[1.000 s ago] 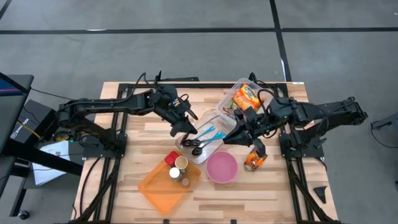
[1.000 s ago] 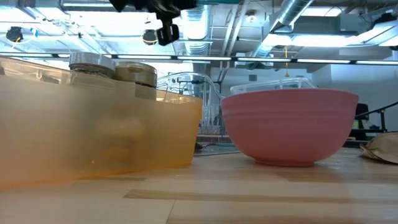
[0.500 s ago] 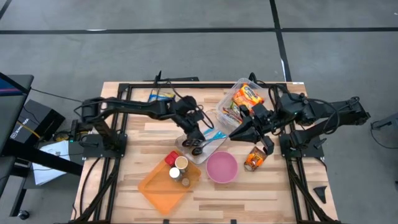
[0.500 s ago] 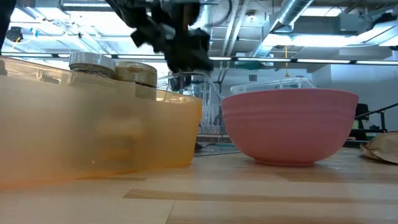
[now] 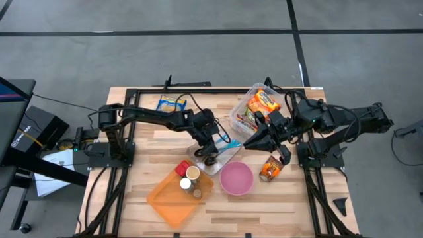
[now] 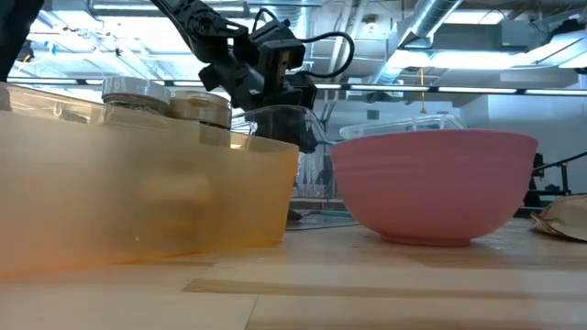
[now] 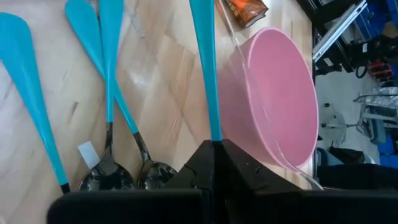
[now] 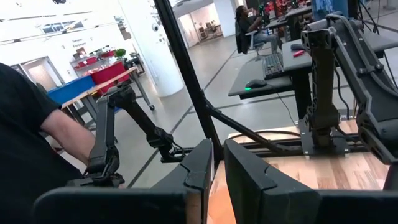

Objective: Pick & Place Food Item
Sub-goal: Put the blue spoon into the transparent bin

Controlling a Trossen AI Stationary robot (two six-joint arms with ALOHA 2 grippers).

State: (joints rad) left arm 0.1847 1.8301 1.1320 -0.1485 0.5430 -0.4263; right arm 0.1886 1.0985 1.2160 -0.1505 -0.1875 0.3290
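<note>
**Left arm drops into the cutlery tray as right arm waits**

Since a second ago we see the left arm reach down; its left gripper (image 5: 210,149) now sits low over the clear tray (image 5: 228,155) of utensils, fingers pressed together around the handle of a blue-handled spoon (image 7: 205,68). From the wrist camera, three more blue-handled utensils (image 7: 109,93) lie in the tray beside it, their metal heads toward the gripper. The pink bowl (image 5: 236,178) stands just beside the tray, touching or nearly touching its clear wall.

The right gripper (image 5: 250,141) hovers at the far end of the tray, jaws almost closed with a slim gap; we cannot tell whether it holds anything. Behind it, the clear food container (image 5: 254,106) keeps its orange snack packets, and another snack bag (image 5: 269,170) lies on the wood near the bowl. The orange bin (image 5: 168,198) holds small jars (image 5: 192,175).
</note>
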